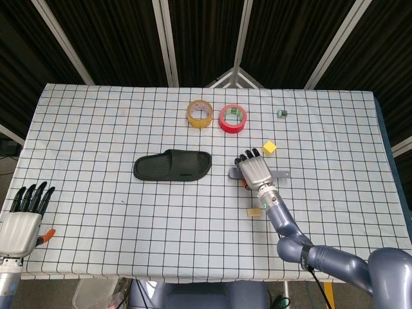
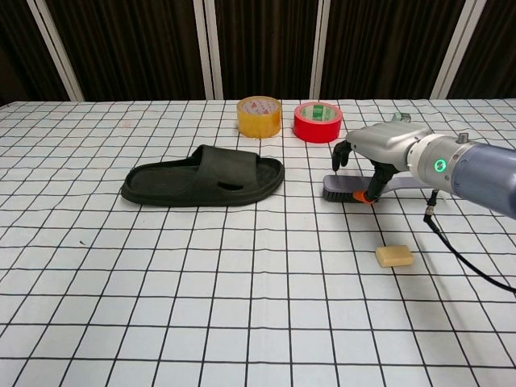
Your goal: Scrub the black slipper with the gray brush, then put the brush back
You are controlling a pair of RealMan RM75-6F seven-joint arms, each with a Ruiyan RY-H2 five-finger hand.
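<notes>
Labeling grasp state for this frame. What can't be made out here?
- Whether the right hand actually grips the brush: in both views the hand covers part of it.
- Yellow cube: hidden behind the right hand in chest view.
- Small object near the far edge: too small to identify, head view.
- Left hand: outside chest view.
</notes>
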